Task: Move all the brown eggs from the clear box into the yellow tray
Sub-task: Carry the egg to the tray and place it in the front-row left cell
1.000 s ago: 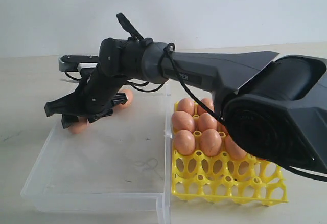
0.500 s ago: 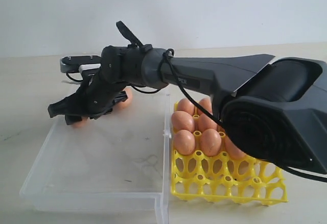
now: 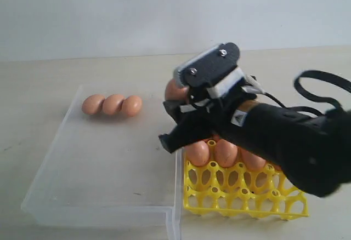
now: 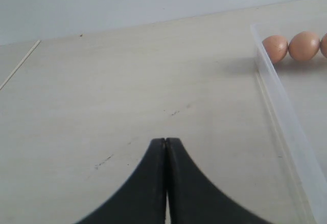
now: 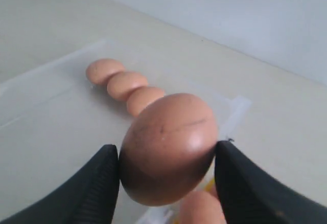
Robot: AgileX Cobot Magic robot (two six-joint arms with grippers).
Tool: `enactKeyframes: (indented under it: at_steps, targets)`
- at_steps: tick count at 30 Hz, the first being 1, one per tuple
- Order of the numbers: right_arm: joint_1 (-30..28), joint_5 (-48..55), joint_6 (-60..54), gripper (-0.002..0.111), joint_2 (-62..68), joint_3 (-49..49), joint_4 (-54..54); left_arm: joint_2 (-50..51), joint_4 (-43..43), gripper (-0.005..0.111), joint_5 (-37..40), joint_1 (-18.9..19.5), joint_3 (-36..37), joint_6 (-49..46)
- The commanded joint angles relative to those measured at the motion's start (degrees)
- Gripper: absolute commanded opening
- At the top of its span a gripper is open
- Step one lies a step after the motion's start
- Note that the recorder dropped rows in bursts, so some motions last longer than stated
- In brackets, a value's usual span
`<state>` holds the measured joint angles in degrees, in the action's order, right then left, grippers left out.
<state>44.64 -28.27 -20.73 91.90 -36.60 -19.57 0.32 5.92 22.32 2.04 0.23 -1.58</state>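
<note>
Now that the right gripper [image 5: 166,175], clamped on one smooth orange-brown egg [image 5: 168,147], has swung from the shallow transparent plastic box [image 3: 104,163] to the bright yellow lattice egg tray [image 3: 247,196], three eggs [image 3: 113,104] remain boxed; placement looks next.

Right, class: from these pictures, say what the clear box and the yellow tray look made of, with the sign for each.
The clear box looks like thin transparent plastic, glossy: the table shows through its walls. The yellow tray is probably moulded plastic: smooth, evenly bright openwork lattice.
</note>
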Motion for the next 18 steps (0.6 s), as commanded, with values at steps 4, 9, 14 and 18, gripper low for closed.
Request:
enactKeyframes:
  at_steps: [4,9,14,18]
  targets:
    - [0.04,-3.37,0.89,0.000,-7.87,15.24,-2.36,-0.32,-0.14,0.000,-0.52,-0.33,-0.23,0.26]
    - [0.04,-4.40,8.30,0.000,-7.96,17.82,1.83,-0.32,-0.14,0.000,-0.52,-0.33,-0.23,0.26]
    - [0.04,-4.56,10.85,0.000,-7.86,18.66,5.63,-0.32,-0.14,0.000,-0.52,-0.33,-0.23,0.26]
    - [0.04,-5.58,14.73,0.000,-7.76,19.01,11.25,-0.32,-0.14,0.000,-0.52,-0.33,-0.23,0.26]
